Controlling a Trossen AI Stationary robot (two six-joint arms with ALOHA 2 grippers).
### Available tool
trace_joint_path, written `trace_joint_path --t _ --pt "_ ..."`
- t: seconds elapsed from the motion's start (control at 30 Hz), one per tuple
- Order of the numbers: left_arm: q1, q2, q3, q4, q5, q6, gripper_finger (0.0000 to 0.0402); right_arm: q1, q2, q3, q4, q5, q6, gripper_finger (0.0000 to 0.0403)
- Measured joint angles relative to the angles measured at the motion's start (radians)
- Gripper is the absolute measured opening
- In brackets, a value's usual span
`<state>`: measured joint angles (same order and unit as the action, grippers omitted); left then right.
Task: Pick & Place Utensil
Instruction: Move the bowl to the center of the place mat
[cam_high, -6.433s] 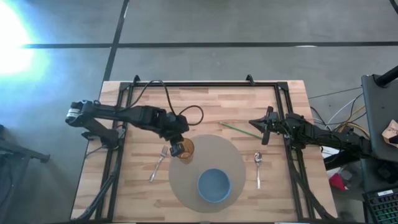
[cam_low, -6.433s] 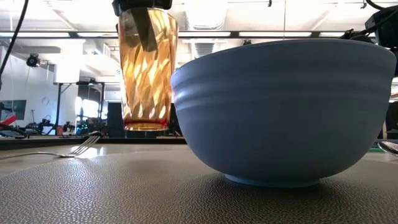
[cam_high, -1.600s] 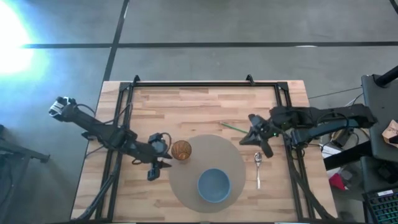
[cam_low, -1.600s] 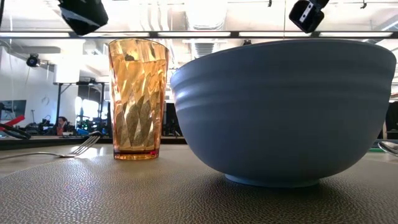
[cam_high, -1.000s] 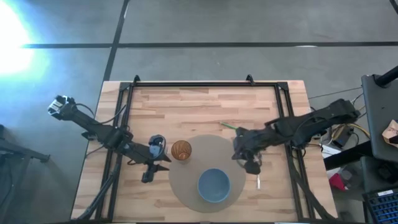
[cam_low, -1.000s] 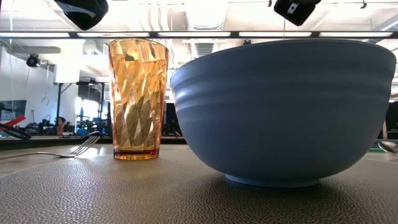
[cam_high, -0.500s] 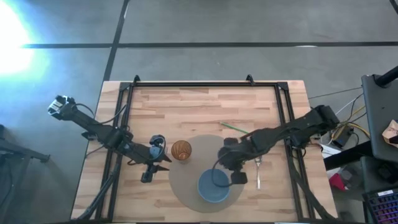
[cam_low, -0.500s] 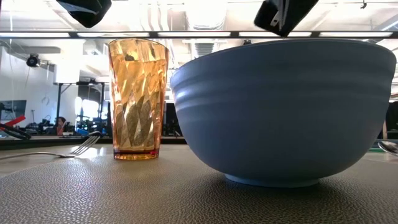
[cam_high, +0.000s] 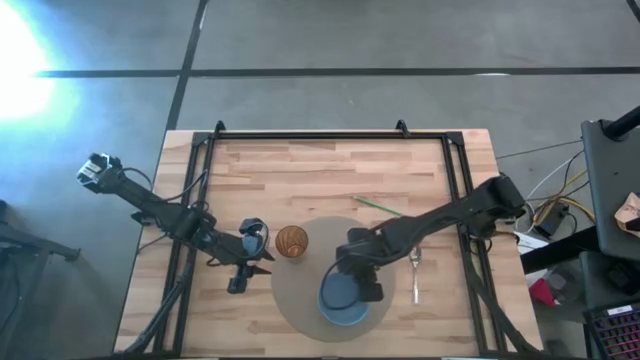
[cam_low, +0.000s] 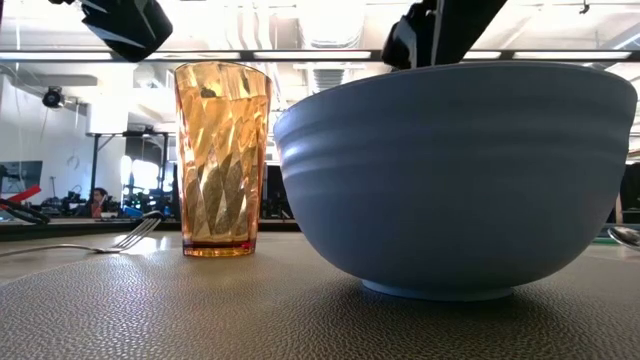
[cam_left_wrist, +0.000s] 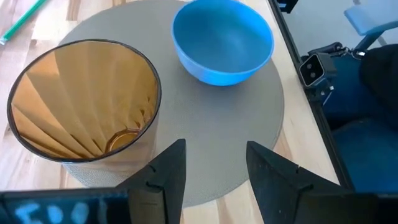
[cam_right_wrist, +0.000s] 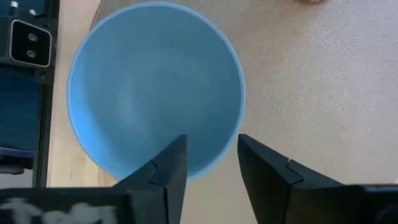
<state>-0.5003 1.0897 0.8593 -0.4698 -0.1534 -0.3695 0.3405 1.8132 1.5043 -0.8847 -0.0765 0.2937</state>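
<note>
Right claw (cam_right_wrist: 208, 165): fingers parted, empty, over the blue bowl (cam_right_wrist: 155, 87). Spoon (cam_high: 415, 272) lies on the table beside it, apart. Only the high and low views show the spoon; left claw (cam_left_wrist: 214, 165) open beside the amber glass (cam_left_wrist: 84, 106).

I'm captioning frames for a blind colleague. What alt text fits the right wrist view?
Seen from above, an empty blue bowl sits on a grey round mat, with the right gripper open just over the bowl's rim.

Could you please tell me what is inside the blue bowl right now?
Nothing shows inside the round blue bowl: its visible interior is bare. The right gripper, jaws open, hovers over its rim and covers a small strip of the inside.
</note>
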Motion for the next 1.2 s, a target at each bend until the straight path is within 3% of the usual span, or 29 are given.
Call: trace_joint_path --t 0.3,0.83,0.97,1.2 --pt "0.000 0.000 0.000 0.015 0.002 -0.003 0.0159 -0.001 0.072 -0.002 0.040 0.001 0.003 0.0156" --pt "0.000 0.000 0.000 0.019 0.006 0.002 0.0159 -0.021 0.135 -0.007 0.051 0.044 -0.006 0.0127" --pt "0.000 0.000 0.000 0.023 0.007 0.003 0.0159 -0.020 0.132 -0.006 0.051 0.032 0.001 0.0104" --pt "0.000 0.000 0.000 0.023 0.007 0.003 0.0158 -0.029 0.130 -0.014 0.053 0.019 0.032 0.0023"
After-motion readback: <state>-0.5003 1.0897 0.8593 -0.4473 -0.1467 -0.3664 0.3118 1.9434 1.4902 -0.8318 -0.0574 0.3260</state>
